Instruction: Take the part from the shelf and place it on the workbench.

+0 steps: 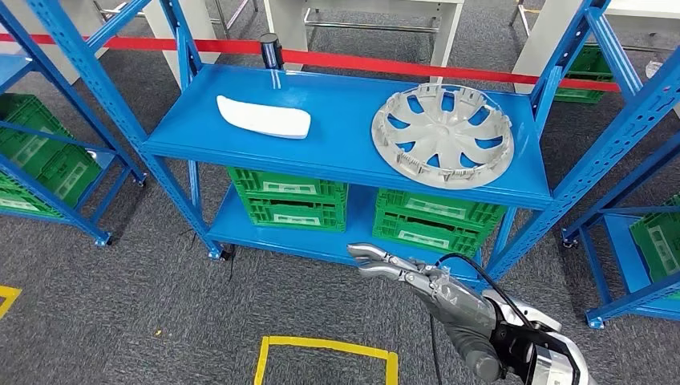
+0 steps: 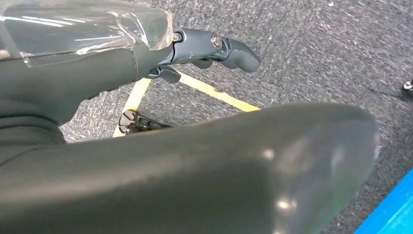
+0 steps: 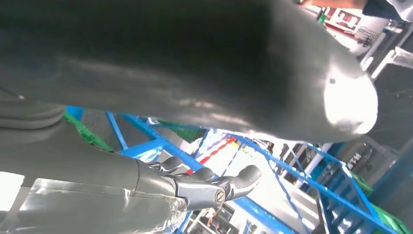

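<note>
Two parts lie on the blue shelf's (image 1: 337, 152) top board: a white curved panel (image 1: 265, 117) on the left and a silver wheel cover (image 1: 442, 134) on the right. My right hand (image 1: 417, 277) reaches up from the lower right with fingers stretched out and nothing in them, below and in front of the shelf edge, short of the wheel cover. In the right wrist view the right hand's fingers (image 3: 214, 187) are spread, with blue shelf frames beyond. My left hand (image 2: 204, 48) hangs over grey carpet, holding nothing, fingers slightly bent.
Green crates (image 1: 287, 198) (image 1: 433, 220) fill the lower shelf. More blue racks (image 1: 48, 152) (image 1: 641, 224) with green crates stand at both sides. A red barrier tape (image 1: 417, 66) runs behind. Yellow floor tape (image 1: 325, 353) marks a square on the grey carpet.
</note>
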Action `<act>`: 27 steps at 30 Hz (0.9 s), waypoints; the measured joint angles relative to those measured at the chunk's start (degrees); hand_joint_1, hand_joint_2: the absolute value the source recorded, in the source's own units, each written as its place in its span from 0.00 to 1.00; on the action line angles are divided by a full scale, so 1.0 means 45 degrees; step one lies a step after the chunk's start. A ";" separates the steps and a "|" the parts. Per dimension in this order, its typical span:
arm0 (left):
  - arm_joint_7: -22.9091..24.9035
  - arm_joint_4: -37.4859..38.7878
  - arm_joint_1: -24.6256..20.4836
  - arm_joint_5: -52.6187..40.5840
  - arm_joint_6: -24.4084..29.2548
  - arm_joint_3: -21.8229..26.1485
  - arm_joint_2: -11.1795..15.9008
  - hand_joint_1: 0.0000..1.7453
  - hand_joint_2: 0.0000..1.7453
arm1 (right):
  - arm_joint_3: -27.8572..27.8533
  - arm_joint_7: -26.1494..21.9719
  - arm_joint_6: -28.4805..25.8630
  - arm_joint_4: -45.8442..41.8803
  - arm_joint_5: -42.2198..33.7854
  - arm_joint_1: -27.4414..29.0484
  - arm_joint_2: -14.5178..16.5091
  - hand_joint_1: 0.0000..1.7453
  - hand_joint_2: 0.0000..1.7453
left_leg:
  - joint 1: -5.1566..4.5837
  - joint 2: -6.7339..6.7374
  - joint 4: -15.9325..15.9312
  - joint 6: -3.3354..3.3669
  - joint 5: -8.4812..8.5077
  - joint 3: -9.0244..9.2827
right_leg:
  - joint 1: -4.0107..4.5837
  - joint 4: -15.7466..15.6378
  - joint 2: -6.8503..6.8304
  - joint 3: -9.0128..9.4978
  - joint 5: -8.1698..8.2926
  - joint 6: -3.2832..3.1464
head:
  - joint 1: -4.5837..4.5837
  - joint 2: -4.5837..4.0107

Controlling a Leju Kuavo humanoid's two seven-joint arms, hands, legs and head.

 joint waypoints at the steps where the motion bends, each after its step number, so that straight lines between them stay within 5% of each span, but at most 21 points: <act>1: -0.0001 -0.0025 0.0005 0.0022 -0.0005 -0.0038 0.0005 0.00 0.00 | 0.0001 0.0010 -0.0004 -0.0001 0.0010 -0.0007 0.0021 0.00 0.00 | 0.0029 0.0026 0.0380 -0.0068 -0.0180 -0.0191 | -0.0021 -0.0008 0.0001 0.0101 -0.0047 -0.0073 | -0.0009 0.0000; 4: -0.0004 -0.0059 0.0024 0.0063 -0.0022 -0.0119 0.0012 0.00 0.00 | 0.0021 0.0052 -0.0009 -0.0001 0.0033 -0.0001 0.0085 0.00 0.00 | 0.0127 0.0099 0.2707 -0.0266 -0.1069 -0.1615 | 0.0003 -0.0010 0.0001 0.0277 -0.0216 -0.0213 | -0.0028 0.0000; 6: -0.0001 -0.0063 0.0068 0.0067 -0.0032 -0.0153 0.0012 0.00 0.00 | 0.0034 0.0069 -0.0008 0.0001 0.0039 0.0026 0.0104 0.00 0.00 | 0.0157 0.0133 0.3471 -0.0287 -0.1098 -0.2338 | 0.0045 -0.0009 0.0028 0.0398 -0.0338 -0.0221 | -0.0033 0.0000; 7: 0.0000 -0.0063 0.0094 0.0067 -0.0034 -0.0176 0.0012 0.00 0.00 | 0.0035 0.0072 -0.0008 0.0001 0.0039 0.0037 0.0108 0.00 0.00 | 0.0152 0.0141 0.3104 -0.0245 -0.0711 -0.2320 | 0.0075 -0.0011 0.0046 0.0501 -0.0410 -0.0217 | -0.0037 0.0000; 10: 0.0000 -0.0095 0.0135 0.0075 -0.0056 -0.0226 0.0034 0.00 0.00 | 0.0034 0.0074 -0.0009 0.0001 0.0039 0.0044 0.0123 0.00 0.00 | 0.0030 0.0170 0.0651 0.0108 0.0726 -0.1413 | 0.0162 -0.0052 0.0061 0.0828 -0.0637 -0.0186 | -0.0017 0.0000; 13: -0.0007 -0.0151 0.0167 0.0122 -0.0096 -0.0271 0.0067 0.00 0.00 | 0.0043 0.0086 -0.0005 0.0004 0.0047 0.0029 0.0138 0.00 0.00 | -0.0128 0.0185 -0.0023 0.0384 0.0606 -0.1126 | 0.0165 -0.0125 0.0056 0.0937 -0.0786 -0.0031 | -0.0029 0.0000; 16: 0.0005 -0.0250 0.0263 0.0303 -0.0091 -0.0363 0.0050 0.00 0.00 | 0.0034 0.0096 -0.0007 -0.0018 0.0043 -0.0028 0.0141 0.00 0.00 | -0.0049 0.0180 -0.0460 0.0531 0.0846 -0.0676 | 0.0226 0.0028 0.0049 0.1025 -0.1012 0.0102 | -0.0044 0.0000; 18: 0.0093 -0.0295 0.0282 0.0494 -0.0028 -0.0464 0.0030 0.00 0.00 | 0.0028 0.0118 -0.0008 -0.0028 0.0020 -0.0061 0.0124 0.00 0.00 | 0.0033 0.0191 -0.0732 0.0548 0.0925 -0.0338 | 0.0199 0.1265 0.0039 0.0422 -0.1452 0.0078 | -0.0019 0.0000; 20: 0.0201 -0.0311 0.0287 0.0652 0.0053 -0.0575 0.0010 0.00 0.00 | 0.0056 0.0160 -0.0006 -0.0013 0.0012 -0.0044 0.0114 0.00 0.00 | 0.0025 0.0166 -0.0752 0.0567 0.0838 -0.0223 | 0.0136 0.3011 0.0037 -0.0743 -0.1871 0.0117 | -0.0011 0.0000; 22: 0.0270 -0.0311 0.0324 0.0796 0.0109 -0.0661 -0.0017 0.00 0.00 | 0.0089 0.0197 0.0006 0.0006 0.0015 -0.0008 0.0103 0.00 0.00 | 0.0027 0.0121 -0.0744 0.0533 0.0675 -0.0074 | 0.0052 0.3425 0.0030 -0.1377 -0.1605 0.0335 | -0.0013 0.0000; 25: 0.0263 -0.0289 0.0392 0.1004 0.0135 -0.0758 -0.0039 0.00 0.00 | 0.0121 0.0237 0.0074 0.0053 0.0053 -0.0068 0.0038 0.00 0.00 | 0.0007 0.0071 -0.0650 0.0367 0.0313 0.0217 | -0.0059 0.1048 -0.0045 -0.0681 -0.0162 0.0699 | 0.0000 0.0000; 27: 0.0146 -0.0232 0.0363 0.1044 0.0127 -0.0800 -0.0034 0.00 0.00 | 0.0164 0.0270 0.0090 0.0130 0.0115 -0.0155 -0.0016 0.00 0.00 | -0.0041 0.0044 -0.0541 0.0228 0.0039 0.0258 | -0.0047 0.0038 -0.0093 -0.0264 0.0264 0.0533 | 0.0004 0.0000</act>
